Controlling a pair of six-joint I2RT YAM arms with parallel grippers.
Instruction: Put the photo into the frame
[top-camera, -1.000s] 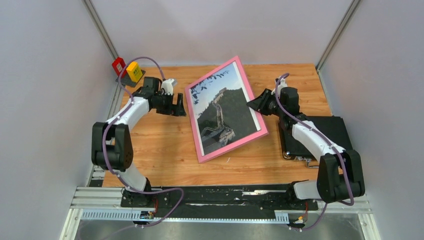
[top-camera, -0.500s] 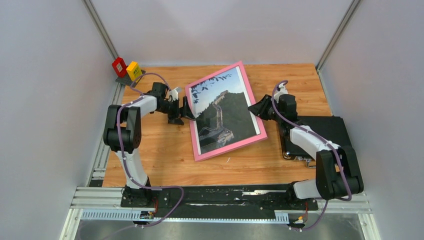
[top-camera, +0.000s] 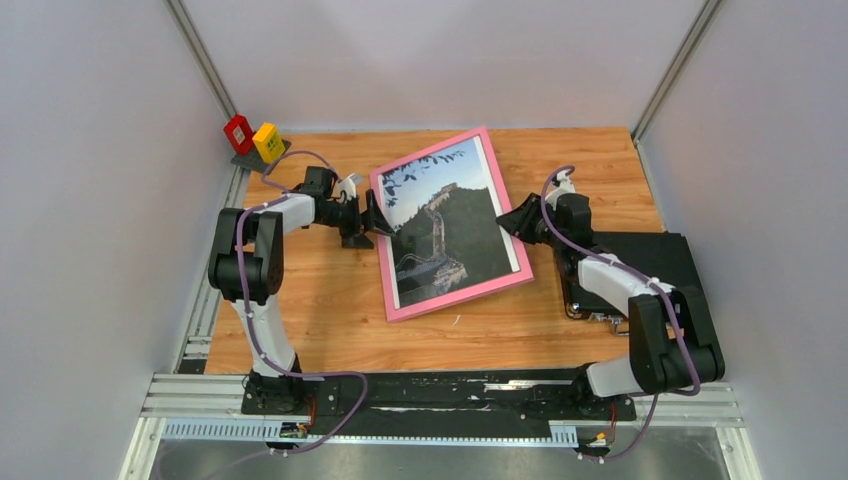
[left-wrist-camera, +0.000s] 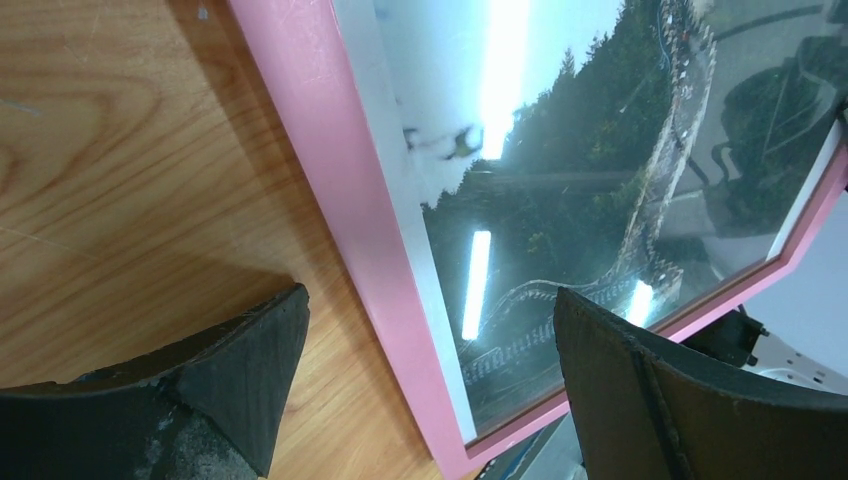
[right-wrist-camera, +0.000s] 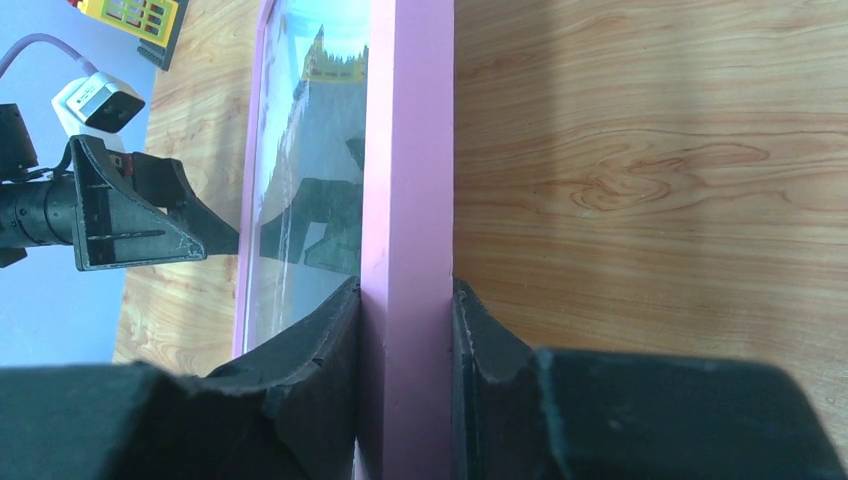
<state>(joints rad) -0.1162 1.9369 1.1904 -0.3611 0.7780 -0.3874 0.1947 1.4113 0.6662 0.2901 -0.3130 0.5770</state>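
The pink frame (top-camera: 460, 295) lies front up in the middle of the table, with the photo (top-camera: 445, 225) of a wall over dark green hills behind its pane. My right gripper (top-camera: 512, 221) is shut on the frame's right border (right-wrist-camera: 408, 200), one finger on each side. My left gripper (top-camera: 372, 215) is open at the frame's left border (left-wrist-camera: 330, 190), jaws wide, one over the wood and one over the pane. The photo (left-wrist-camera: 560, 190) shows through the glass in the left wrist view.
A black case (top-camera: 655, 265) lies at the right edge under my right arm. A red block (top-camera: 238, 132) and a yellow block (top-camera: 267, 142) stand at the back left corner. Grey walls close in on both sides.
My left arm has swung in and its gripper has come up to the frame's left border. The frame has turned slightly. My right gripper stays shut on the right border.
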